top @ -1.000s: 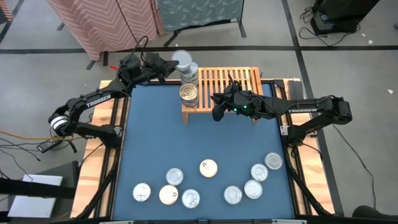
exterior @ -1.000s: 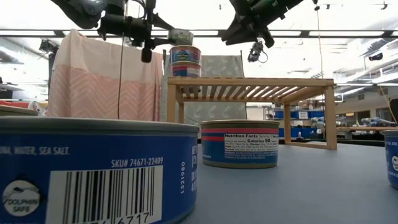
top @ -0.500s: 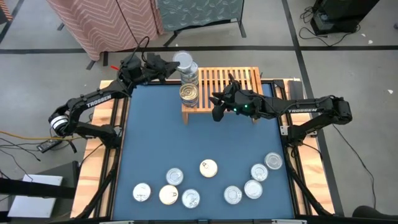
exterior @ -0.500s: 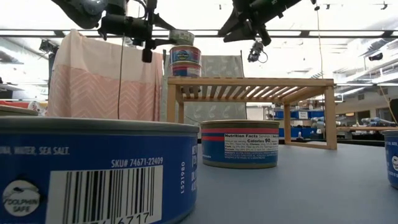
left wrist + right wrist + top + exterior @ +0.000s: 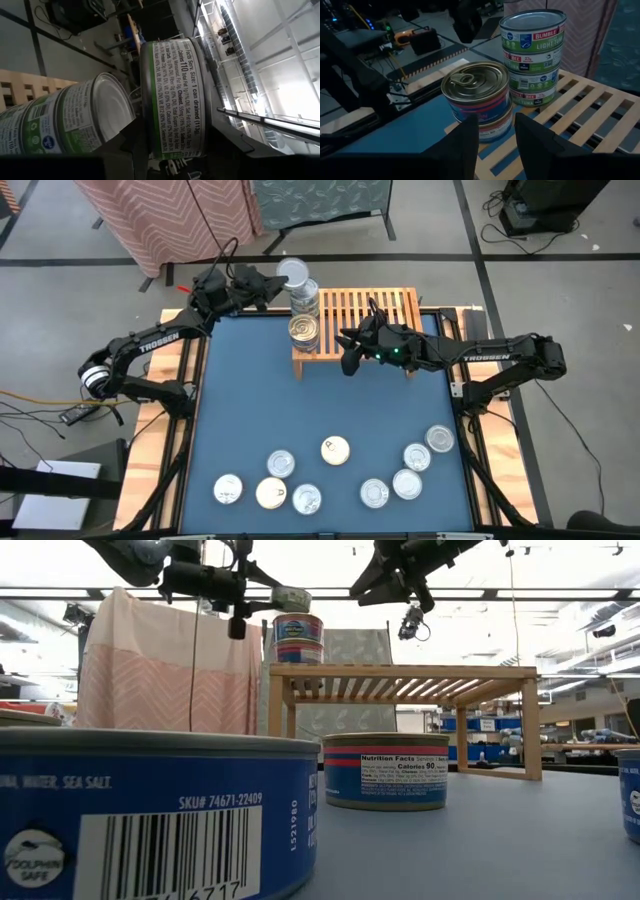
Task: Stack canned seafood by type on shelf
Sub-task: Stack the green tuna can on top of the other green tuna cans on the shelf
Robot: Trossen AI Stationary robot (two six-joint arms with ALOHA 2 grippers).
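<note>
**Tins on the rack, more on the mat**

Two tin stacks point(image 5: 304, 315) stand at the wooden rack's point(image 5: 385, 308) left end. My left gripper point(image 5: 277, 283) clamps a tin point(image 5: 172, 97) above the taller stack; my right gripper point(image 5: 491, 137) hangs apart, empty. Loose tins point(image 5: 335, 449) dot the blue mat point(image 5: 320, 410). A pink cloth point(image 5: 165, 665) hangs behind. Nearest tin point(image 5: 150, 815) is cropped.

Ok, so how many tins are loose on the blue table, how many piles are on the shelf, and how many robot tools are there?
Loose tins on the table: 9
Piles on the shelf: 2
Held tin in the left tool: 1
Robot tools (left tool, right tool): 2
Total: 14
</note>
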